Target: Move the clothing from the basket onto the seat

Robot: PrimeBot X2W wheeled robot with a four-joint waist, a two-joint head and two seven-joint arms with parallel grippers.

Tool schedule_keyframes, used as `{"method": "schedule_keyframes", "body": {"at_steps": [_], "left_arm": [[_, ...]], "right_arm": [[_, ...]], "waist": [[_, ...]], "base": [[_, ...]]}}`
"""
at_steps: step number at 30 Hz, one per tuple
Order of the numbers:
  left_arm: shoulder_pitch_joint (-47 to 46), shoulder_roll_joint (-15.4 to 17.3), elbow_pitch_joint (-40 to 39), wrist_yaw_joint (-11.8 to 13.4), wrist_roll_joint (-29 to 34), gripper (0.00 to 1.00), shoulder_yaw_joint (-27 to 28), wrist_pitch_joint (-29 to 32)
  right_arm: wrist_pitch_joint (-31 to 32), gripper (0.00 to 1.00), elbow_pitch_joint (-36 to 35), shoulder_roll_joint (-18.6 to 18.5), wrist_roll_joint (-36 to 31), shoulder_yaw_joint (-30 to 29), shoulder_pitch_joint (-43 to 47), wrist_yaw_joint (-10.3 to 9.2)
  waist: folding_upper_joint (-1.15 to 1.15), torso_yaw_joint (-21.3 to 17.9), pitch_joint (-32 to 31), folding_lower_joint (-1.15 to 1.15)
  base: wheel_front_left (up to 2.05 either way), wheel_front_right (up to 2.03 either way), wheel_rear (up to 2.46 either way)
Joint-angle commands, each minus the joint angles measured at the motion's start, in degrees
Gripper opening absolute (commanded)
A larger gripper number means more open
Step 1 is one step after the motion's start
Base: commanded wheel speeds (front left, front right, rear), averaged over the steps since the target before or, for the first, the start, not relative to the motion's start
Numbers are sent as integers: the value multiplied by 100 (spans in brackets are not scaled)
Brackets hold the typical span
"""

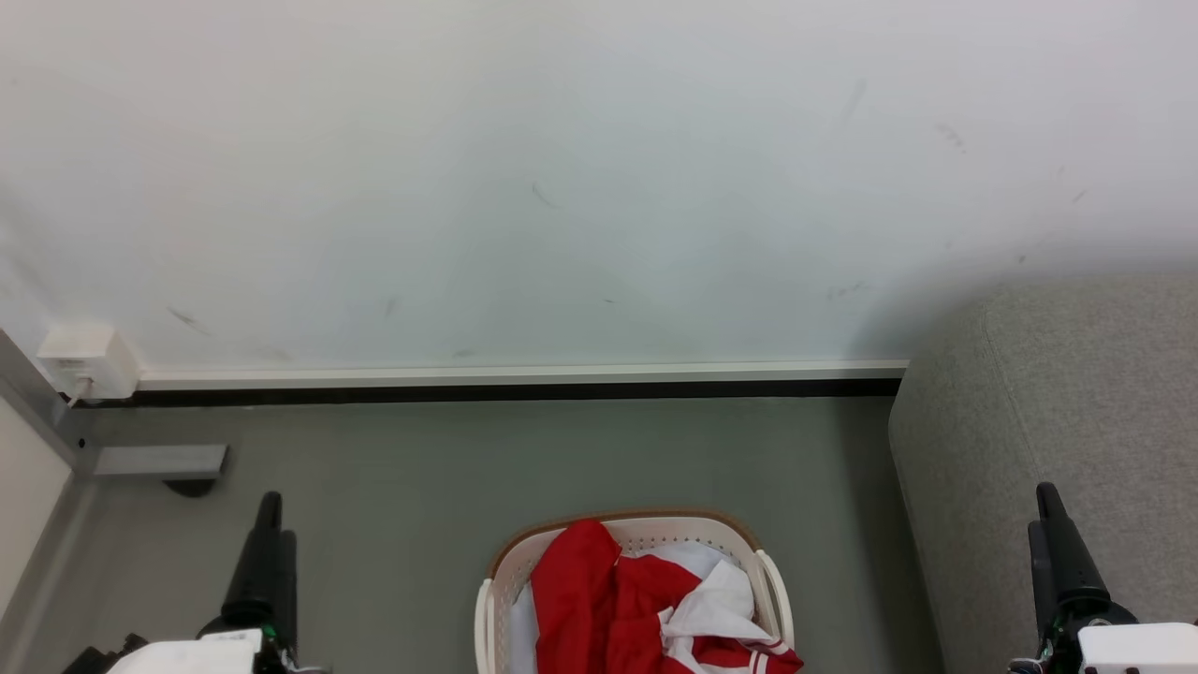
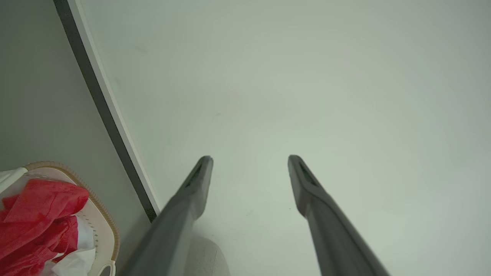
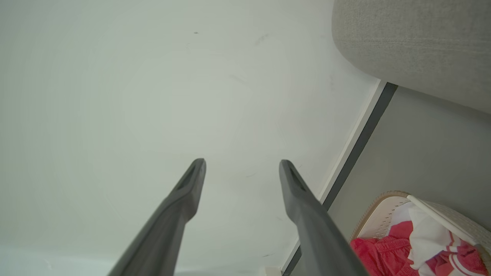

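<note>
Your left gripper (image 2: 249, 159) stands wide open with nothing between its fingers, and your right gripper (image 3: 241, 163) is spread just as wide, equally empty. In the head view they sit at the lower left and lower right corners. The white wall (image 1: 599, 187) takes the upper half. The grey seat (image 1: 1076, 393) runs down the right edge, behind your right gripper. The basket (image 1: 688, 535) stands on the floor (image 1: 421, 468) at bottom centre, apart from both grippers. The clothing (image 1: 599, 599), red with white panels, lies heaped inside it.
</note>
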Motion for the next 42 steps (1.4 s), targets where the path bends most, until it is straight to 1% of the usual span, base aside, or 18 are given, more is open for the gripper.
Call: {"method": "schedule_keyframes", "body": {"at_steps": [1, 6, 10, 19, 31, 37, 42], "left_arm": [[-60, 38, -148, -13, 200, 100, 22, -74], [-39, 42, -241, -16, 673, 100, 15, -193], [-26, 45, -300, -19, 1165, 100, 27, -284], [32, 51, -439, -18, 2517, 100, 15, -484], [143, 64, -626, 162, 4302, 100, -71, -711], [198, 111, -678, 336, 4989, 100, -180, -823], [241, 154, -640, 440, 5325, 100, -243, -902]], "right_arm": [[-59, 100, -163, -77, -174, 49, -160, -2], [-180, 100, -268, -86, -538, 168, -165, -2], [-271, 100, -265, -172, -965, 354, -180, -3], [-467, 100, -219, -201, -1920, 441, -194, -3], [-699, 100, -209, -237, -3501, 501, -146, -5], [-807, 100, -157, -229, -4239, 560, -105, -5], [-891, 100, -123, -214, -4676, 610, -92, -6]], "waist": [[0, -7, 1, 0], [0, -20, 6, 0], [0, -26, 6, 0], [0, -29, -10, 0], [0, -29, -35, 0], [0, -27, -46, 0], [0, -25, -53, 0]], "base": [[0, 0, 0], [0, 0, 0], [0, 0, 0], [0, 0, 0], [0, 0, 0], [0, 0, 0], [0, 0, 0]]}}
